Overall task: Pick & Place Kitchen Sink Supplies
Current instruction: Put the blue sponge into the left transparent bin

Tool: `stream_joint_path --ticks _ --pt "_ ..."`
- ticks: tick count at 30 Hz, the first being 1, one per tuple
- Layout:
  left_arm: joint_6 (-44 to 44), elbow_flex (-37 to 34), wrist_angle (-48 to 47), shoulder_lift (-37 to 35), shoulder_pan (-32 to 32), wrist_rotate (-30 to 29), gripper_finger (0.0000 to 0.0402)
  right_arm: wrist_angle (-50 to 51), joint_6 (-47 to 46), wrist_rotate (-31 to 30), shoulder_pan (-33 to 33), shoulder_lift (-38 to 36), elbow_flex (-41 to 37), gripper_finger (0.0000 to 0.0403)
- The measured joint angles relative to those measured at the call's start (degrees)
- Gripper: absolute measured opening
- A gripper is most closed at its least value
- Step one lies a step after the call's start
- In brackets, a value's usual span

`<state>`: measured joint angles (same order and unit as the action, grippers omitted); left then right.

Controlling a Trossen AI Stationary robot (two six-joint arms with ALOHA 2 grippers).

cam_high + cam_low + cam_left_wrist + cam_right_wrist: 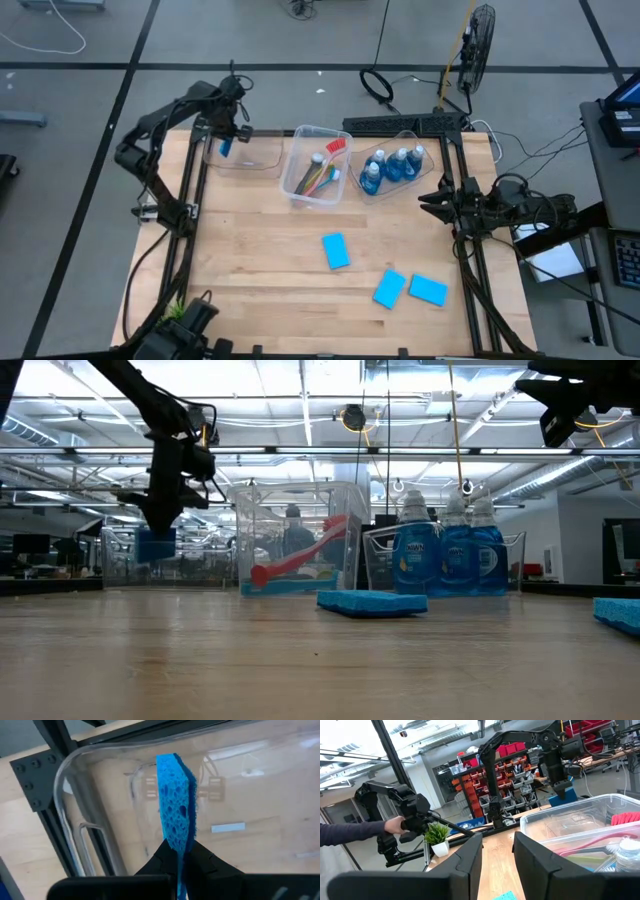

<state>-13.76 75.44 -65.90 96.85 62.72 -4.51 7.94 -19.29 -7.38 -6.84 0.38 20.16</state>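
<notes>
My left gripper [226,143] hangs over the left clear bin [245,155] at the table's far left, shut on a blue sponge [175,802]. In the low view that sponge [155,545] hangs above the table. Three more blue sponges [336,250] [389,288] [428,290] lie flat on the near right of the table. The middle bin [300,185] holds the brushes [322,170], and the right bin [420,172] holds the blue bottles [392,168]. My right gripper [425,205] waits open at the right edge, held high [497,845]. My left gripper pinches the sponge between its two fingers at one end [178,845], on the two broad faces. The fingers come from above, pointing down. The sponge stands on edge below the fingers, lowered through the bin's open top.
Dark frame rails [195,200] run along the table's left, far and right edges. A small green plant [178,310] sits at the near left corner. In the right wrist view a person's hand [395,825] holds another arm beyond the table. Bare wood [260,250] lies left of the sponges.
</notes>
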Motion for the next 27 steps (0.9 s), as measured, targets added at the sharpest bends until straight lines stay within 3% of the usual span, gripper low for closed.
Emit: stream_joint_path --ticks 27 --pt "-3.04 -2.01 1.46 2.26 -0.28 -1.51 0.0027 0.02 0.00 0.00 0.01 0.00 0.02 0.0098"
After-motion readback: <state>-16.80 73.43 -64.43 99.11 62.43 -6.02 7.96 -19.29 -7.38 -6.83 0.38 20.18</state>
